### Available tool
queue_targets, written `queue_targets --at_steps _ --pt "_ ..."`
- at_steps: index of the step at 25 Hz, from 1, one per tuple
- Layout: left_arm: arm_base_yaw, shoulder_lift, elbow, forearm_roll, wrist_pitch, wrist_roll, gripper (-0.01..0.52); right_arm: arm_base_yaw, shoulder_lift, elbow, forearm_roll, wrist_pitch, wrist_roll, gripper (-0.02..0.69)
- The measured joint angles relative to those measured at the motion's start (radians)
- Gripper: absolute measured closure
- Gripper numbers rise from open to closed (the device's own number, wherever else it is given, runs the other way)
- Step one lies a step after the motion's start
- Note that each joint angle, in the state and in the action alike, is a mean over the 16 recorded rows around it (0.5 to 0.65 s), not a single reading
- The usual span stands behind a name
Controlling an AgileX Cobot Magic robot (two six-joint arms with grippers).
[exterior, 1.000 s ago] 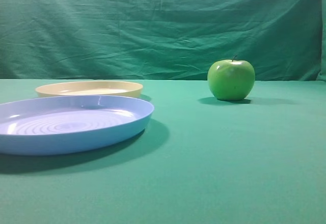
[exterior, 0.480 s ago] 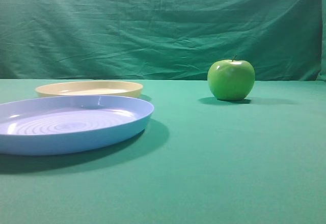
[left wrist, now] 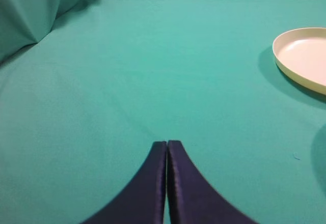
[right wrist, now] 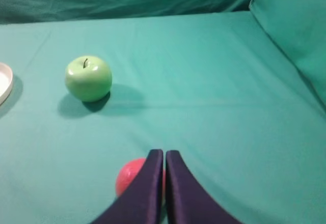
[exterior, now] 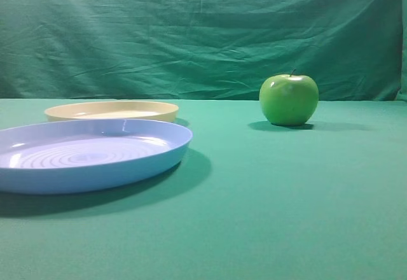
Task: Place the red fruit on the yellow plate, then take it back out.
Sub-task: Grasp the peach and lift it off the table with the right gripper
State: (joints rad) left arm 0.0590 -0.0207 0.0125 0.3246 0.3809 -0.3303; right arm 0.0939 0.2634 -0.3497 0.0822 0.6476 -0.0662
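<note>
Nothing has been picked up yet. The right gripper (right wrist: 164, 155) has its two dark fingers pressed together with nothing between them, and it sits low over the green cloth (right wrist: 204, 107) with the red fruit (right wrist: 131, 176) just beyond and slightly left of its tips — partly hidden behind the left finger, so contact cannot be told. This looks like a rest pose before the approach; the jaws would have to part to take the fruit. The left gripper (left wrist: 167, 145) is likewise pinched closed and empty, with the yellow plate (left wrist: 285, 63) well off to its right.

The plate is shallow, smooth, cream-toned plastic with a low raised rim; in front of it sits a larger light blue plate (exterior: 152, 156) with concentric rings. The green apple (exterior: 289, 99) is glossy and stemmed, while the red fruit looks smaller, round and matte. The cloth is soft and faintly creased.
</note>
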Motion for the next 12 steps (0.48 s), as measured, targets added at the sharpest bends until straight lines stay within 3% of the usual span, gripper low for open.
queue_targets --at_steps 12 --pt "0.000 0.000 0.000 0.000 0.000 0.000 0.514 0.038 0.415 -0.380 0.023 0.492 -0.043 0.665"
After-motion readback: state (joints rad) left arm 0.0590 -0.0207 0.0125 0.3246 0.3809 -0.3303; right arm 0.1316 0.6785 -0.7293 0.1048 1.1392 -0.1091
